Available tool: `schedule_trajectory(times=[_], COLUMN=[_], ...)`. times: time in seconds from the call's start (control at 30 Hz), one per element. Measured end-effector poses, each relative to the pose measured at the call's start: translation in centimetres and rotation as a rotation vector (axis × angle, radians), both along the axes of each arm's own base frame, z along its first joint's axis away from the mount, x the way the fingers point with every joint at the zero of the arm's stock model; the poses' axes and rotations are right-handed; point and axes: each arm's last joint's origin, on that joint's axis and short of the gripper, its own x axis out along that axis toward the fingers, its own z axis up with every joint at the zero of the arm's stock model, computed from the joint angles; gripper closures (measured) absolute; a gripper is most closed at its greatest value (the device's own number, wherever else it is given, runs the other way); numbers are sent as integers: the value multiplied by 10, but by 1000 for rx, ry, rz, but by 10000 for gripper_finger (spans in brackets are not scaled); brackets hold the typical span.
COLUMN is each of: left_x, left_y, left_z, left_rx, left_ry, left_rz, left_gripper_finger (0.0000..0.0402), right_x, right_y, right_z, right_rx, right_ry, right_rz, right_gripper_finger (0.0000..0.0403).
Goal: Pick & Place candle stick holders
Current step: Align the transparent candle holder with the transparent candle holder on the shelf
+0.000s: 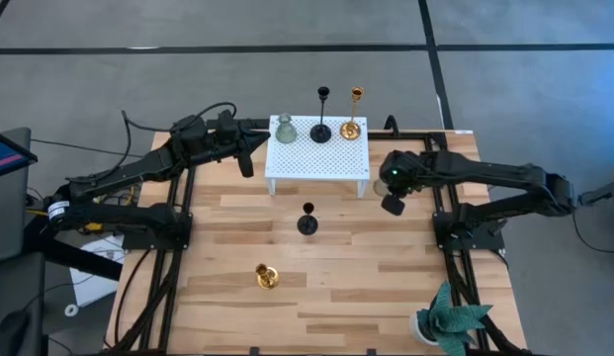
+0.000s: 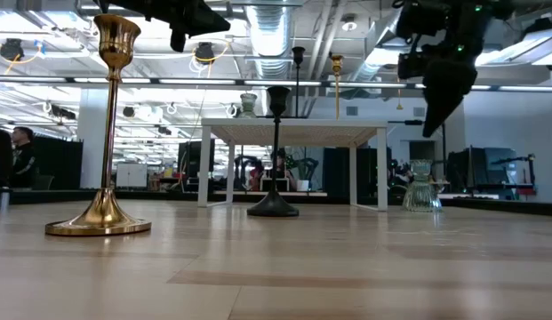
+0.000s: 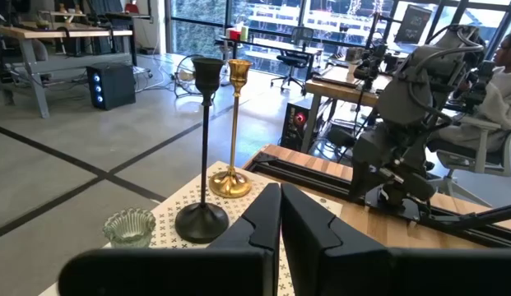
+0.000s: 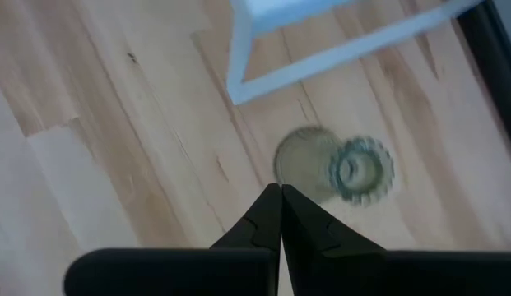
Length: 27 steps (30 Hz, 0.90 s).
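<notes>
On the white perforated stand [image 1: 331, 163] at the table's far side stand a pale green glass holder [image 1: 285, 130], a black holder [image 1: 321, 132] and a gold holder [image 1: 352, 129], each on its base. A second black holder [image 1: 307, 222] and a second gold holder [image 1: 266, 278] stand on the wooden table. Another green glass holder [image 4: 352, 168] sits on the table beside the stand's right legs [image 2: 421, 187]. My right gripper [image 1: 393, 204] hangs shut above it, pointing steeply down. My left gripper [image 1: 245, 160] is shut and level, left of the stand.
A crumpled teal-green cloth in a white container [image 1: 447, 321] stands at the near right corner. The stand's white leg [image 4: 239, 62] is close to the glass holder. Dark arm frames [image 1: 173, 227] run along both table sides. Bare wood lies near the front edge [image 1: 366, 297].
</notes>
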Motion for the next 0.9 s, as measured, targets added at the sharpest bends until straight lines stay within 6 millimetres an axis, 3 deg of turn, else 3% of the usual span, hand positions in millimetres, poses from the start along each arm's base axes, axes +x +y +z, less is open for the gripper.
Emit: schedule_trajectory(times=[0.53, 0.9], left_x=[0, 0], left_y=[0, 0], left_z=[0, 0], left_rx=[0, 0], left_ry=[0, 1], left_rz=[0, 0], left_gripper_finger=[390, 390], right_x=[7, 6], right_y=[-16, -7], right_z=[-13, -21], right_rx=[-44, -38], right_ry=[47, 87], right_rz=[-39, 28], right_gripper_finger=[403, 403])
